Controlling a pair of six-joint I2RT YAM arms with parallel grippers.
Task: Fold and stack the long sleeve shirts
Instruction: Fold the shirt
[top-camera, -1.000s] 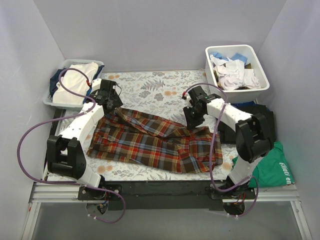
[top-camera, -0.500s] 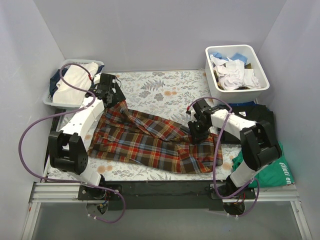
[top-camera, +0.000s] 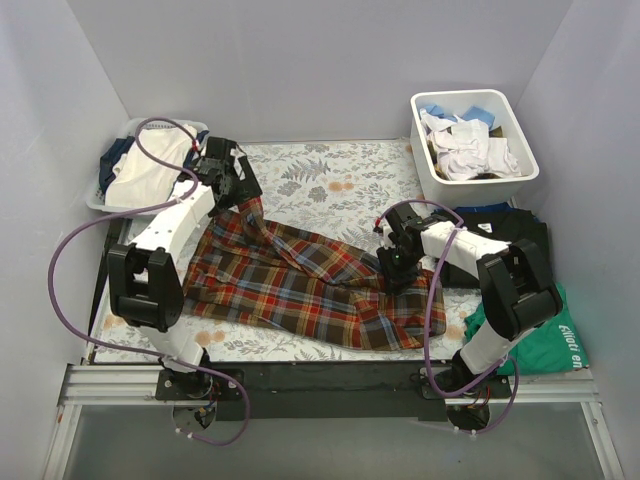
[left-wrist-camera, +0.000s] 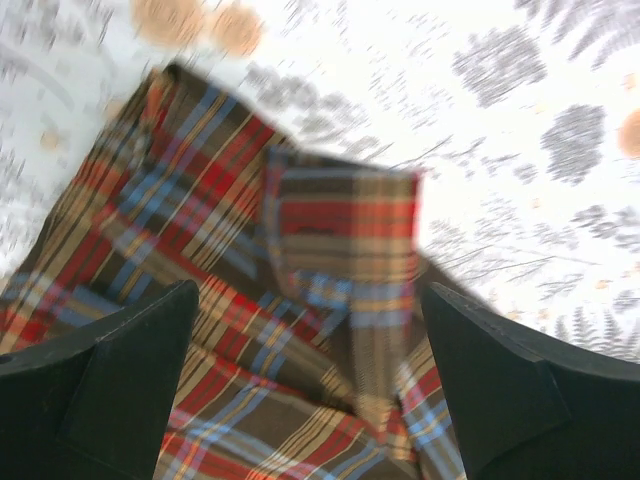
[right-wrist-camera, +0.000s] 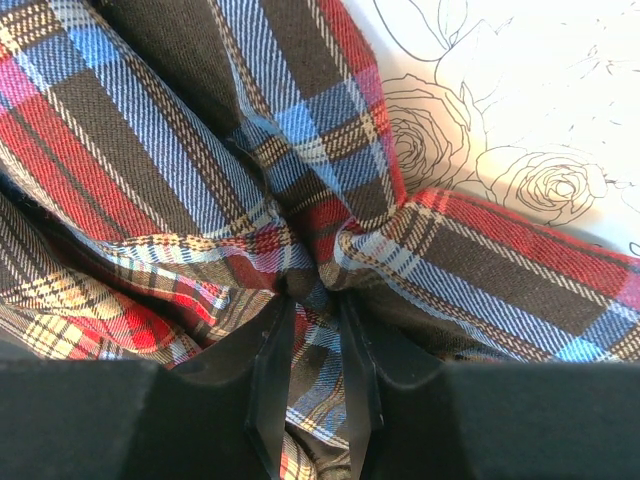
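Note:
One long sleeve shirt, a red, brown, blue and yellow plaid flannel (top-camera: 300, 285), lies spread and creased across the floral table cover. Over its far left corner my left gripper (top-camera: 237, 190) hovers open; the left wrist view shows a plaid cuff (left-wrist-camera: 345, 235) below the gripper (left-wrist-camera: 310, 293), with nothing between the black fingers (left-wrist-camera: 130, 380). My right gripper (top-camera: 393, 268) is down on the shirt's right part. It (right-wrist-camera: 315, 300) is shut on a bunched fold of plaid cloth (right-wrist-camera: 300, 215). Black folded garments (top-camera: 510, 225) lie at the right edge.
A white bin (top-camera: 520, 170) of white and blue clothes stands at the back right. At the back left is a basket (top-camera: 105, 195) with light clothes. A green garment (top-camera: 545, 335) lies at the near right, by the right arm's base.
The right gripper has dropped toward the near side, dragging the gathered plaid cloth with it. The left gripper has shifted toward the back right, over the shirt's far corner.

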